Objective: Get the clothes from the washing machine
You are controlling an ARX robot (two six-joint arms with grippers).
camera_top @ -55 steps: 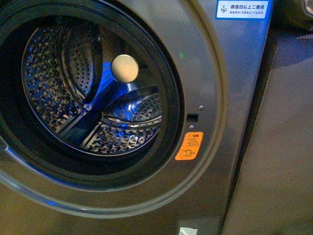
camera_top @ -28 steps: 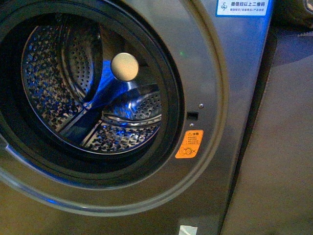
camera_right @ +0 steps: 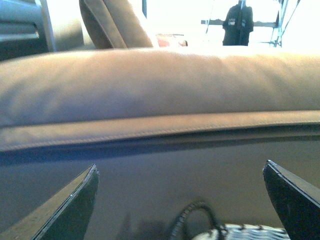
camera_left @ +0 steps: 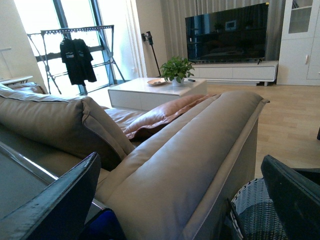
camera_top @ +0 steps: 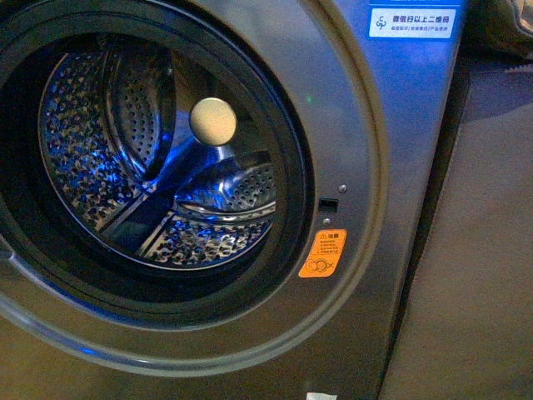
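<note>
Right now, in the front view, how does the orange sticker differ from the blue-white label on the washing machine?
The orange sticker is small, upright and slightly tilted, low beside the round door opening; the blue-white label is wider than tall and sits level near the picture's top edge. The sticker carries dark print on orange; the label shows blue characters on white. Both are stuck on the grey front panel of the washing machine, right of the drum.

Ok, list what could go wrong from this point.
1. No clothes show in the drum, so an arm may reach in and close on nothing.
2. Both the left gripper and the right gripper are open and point at the sofa, away from the washing machine; swinging round could clip the sofa or the basket.
</note>
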